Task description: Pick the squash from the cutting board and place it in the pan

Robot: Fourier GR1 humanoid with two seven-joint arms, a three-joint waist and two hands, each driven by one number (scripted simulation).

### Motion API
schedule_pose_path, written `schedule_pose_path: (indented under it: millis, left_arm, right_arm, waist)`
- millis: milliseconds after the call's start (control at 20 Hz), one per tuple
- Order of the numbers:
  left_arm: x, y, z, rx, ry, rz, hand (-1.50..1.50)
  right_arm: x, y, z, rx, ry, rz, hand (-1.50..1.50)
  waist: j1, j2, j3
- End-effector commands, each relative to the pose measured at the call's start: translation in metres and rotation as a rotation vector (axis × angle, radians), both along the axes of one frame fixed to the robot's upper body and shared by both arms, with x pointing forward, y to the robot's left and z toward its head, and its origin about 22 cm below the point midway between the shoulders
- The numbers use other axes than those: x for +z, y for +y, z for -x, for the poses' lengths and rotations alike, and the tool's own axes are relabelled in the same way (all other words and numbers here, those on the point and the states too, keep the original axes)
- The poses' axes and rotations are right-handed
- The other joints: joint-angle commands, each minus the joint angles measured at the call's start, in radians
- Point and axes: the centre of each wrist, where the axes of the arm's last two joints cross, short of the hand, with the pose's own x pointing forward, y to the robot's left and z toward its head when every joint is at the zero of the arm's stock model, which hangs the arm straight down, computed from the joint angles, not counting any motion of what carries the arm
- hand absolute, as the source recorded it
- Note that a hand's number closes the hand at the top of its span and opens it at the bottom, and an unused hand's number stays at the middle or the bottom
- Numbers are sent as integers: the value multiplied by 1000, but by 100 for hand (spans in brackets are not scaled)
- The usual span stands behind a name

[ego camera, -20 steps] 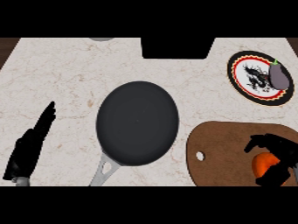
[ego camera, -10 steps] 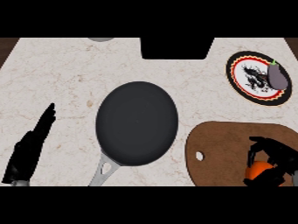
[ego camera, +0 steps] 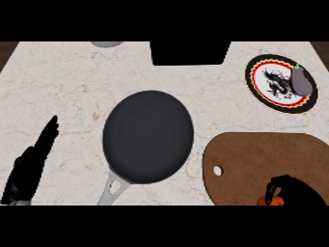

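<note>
Marble counter [ego camera: 60, 87]; right hand [ego camera: 298, 192] curls round the squash [ego camera: 272, 199] on the cutting board [ego camera: 267, 154]; left hand [ego camera: 32, 166] rests, fingers straight.

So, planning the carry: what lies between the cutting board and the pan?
Nothing: in the head view, only a narrow strip of bare counter separates cutting board and pan.

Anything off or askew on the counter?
Nothing spilled or damaged. Only oddity: the eggplant lies off-centre on the plate, against its right rim. The squash sits under the right hand on the cutting board.
</note>
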Motion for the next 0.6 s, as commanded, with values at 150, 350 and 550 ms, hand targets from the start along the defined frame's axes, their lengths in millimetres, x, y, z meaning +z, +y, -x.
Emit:
schedule_pose_path:
  millis: [150,350,550]
  left_arm:
    - [2,-4,-5,-5,-13,-4,0]
    - [15,-13,-5,-21,-18,-1,0]
    - [-1,-15,-8,-40,-13,-10,0]
  right_arm:
    - [54,26,19,19,-505,228,150]
    - [77,47,20,93,-708,288,150]
    - [93,92,10,123,-786,248,150]
  waist:
    - [1,-3,2]
    - [28,5,5]
    - [35,12,4]
